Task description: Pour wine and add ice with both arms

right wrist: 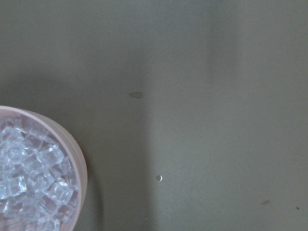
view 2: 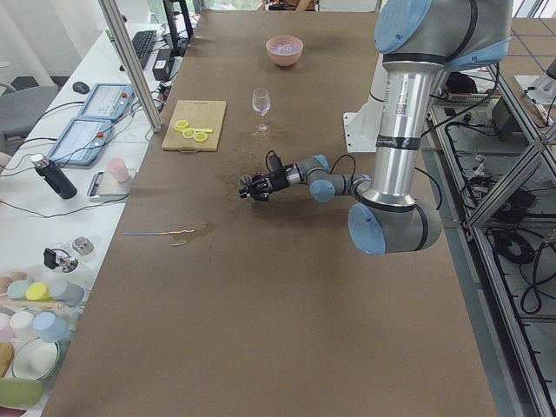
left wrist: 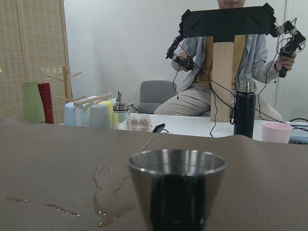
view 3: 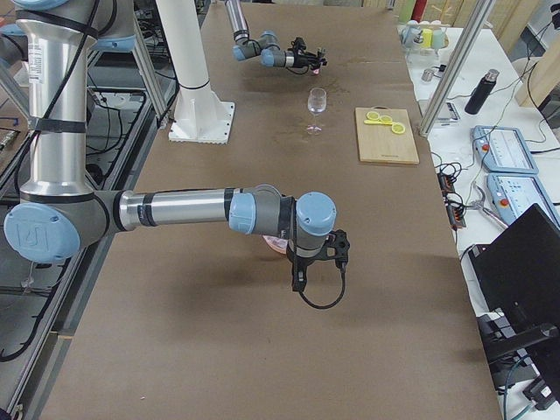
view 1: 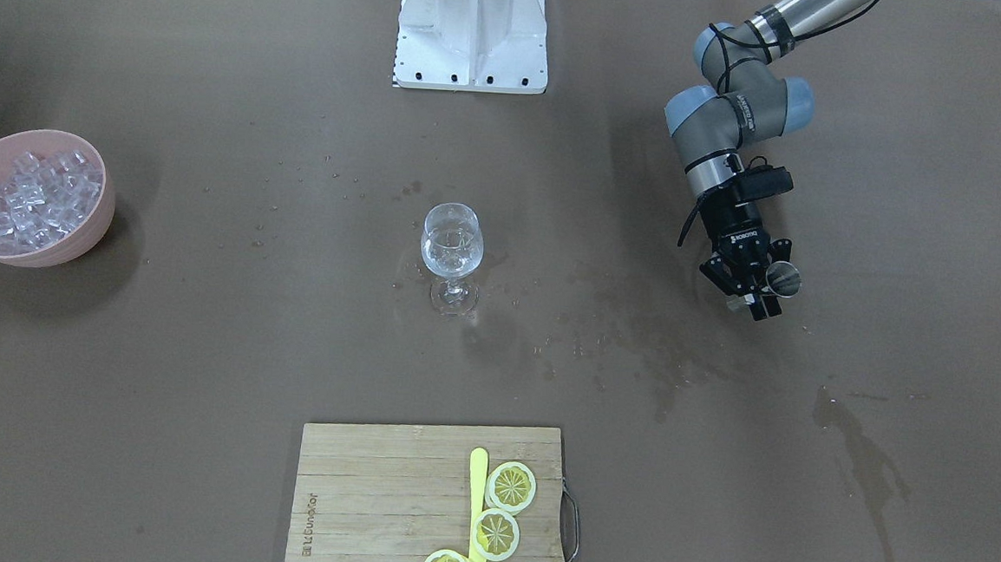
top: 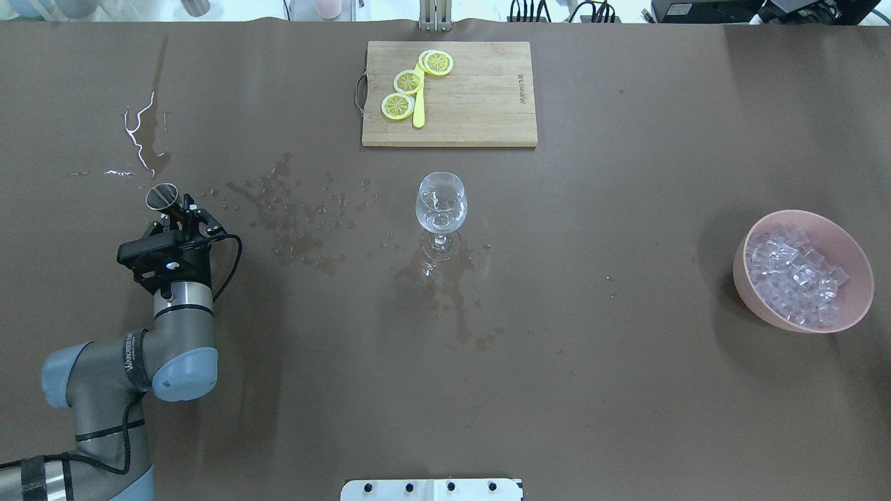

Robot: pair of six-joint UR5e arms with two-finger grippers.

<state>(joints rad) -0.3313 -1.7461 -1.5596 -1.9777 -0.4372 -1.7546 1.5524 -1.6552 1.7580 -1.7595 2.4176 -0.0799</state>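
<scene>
Brown covering spreads across the whole bench (top: 626, 403), blotched with wet patches and droplets (top: 299, 223) left of centre in the overhead view. The wine (view 1: 450, 259) is a small amount of clear liquid in the bottom of a stemmed glass (top: 441, 209), which stands upright at the middle of the bench. The ice (top: 793, 275) is heaped in a pink bowl (top: 739, 268) far out to the right, well apart from the glass.

At the left, the left arm (top: 174, 348) reaches forward low over the bench, and the left end effector (view 1: 753, 295) is closed around a small steel cup (top: 162, 197). The left wrist camera shows the cup upright with its mouth open to the top. Whether its base touches the bench cannot be told.

The right arm (view 3: 175, 210) stretches out so that the right end effector (view 3: 317, 254) points down beside the pink bowl. Its fingers cannot be made out, so whether they are wide or narrow cannot be told.

On the far side of the glass lies a wooden cutting board (top: 480, 104) with three lemon slices (top: 408, 81) and a yellow knife (top: 418, 111). Beyond the bench, the left wrist camera shows a seated person (left wrist: 226, 82).
</scene>
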